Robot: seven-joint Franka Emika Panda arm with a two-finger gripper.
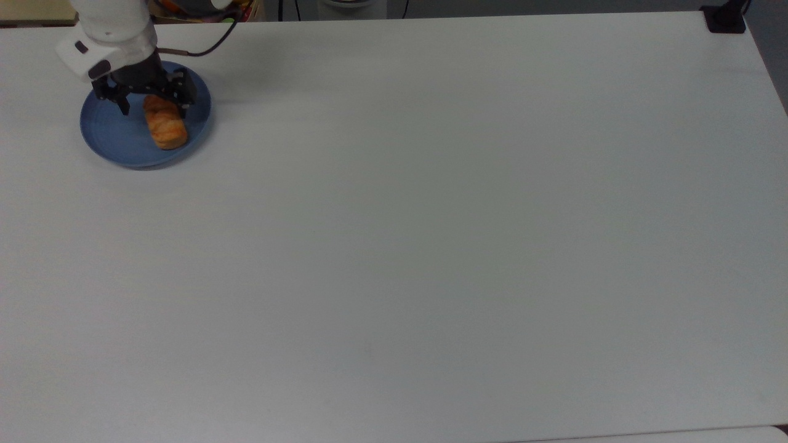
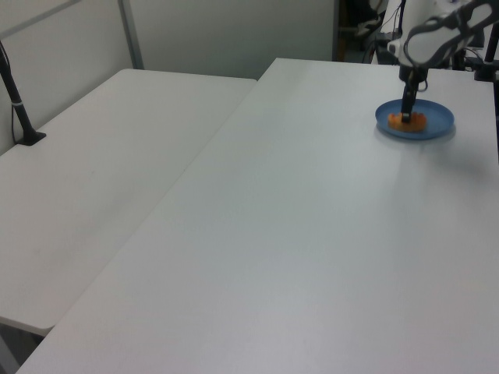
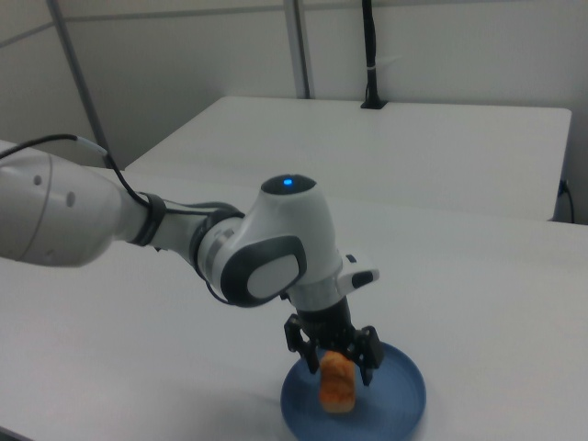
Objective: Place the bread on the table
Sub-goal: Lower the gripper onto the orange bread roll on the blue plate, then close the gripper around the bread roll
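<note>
- Golden-orange bread (image 1: 165, 128) lies on a round blue plate (image 1: 117, 138), slightly toward the top view's right of the plate's middle, long axis running roughly up and down in the top view.
- Plate sits on the white table (image 1: 431, 246), near the top view's upper-left corner; in the left view the plate (image 2: 435, 123) is far up at the right.
- Gripper (image 1: 154, 109) is down over the end of the bread nearer the top view's top edge, fingers spread apart, one on either side of the loaf; the right view shows the gripper (image 3: 334, 360) straddling the bread (image 3: 336, 386) the same way.
- Whether the fingertips touch the crust cannot be told.
- White arm (image 3: 138, 225) reaches in from the right view's left, a blue light on its wrist joint.
- Second white tabletop (image 2: 93, 179) adjoins the table on the left view's left, a black post (image 2: 19, 109) clamped at its edge.
</note>
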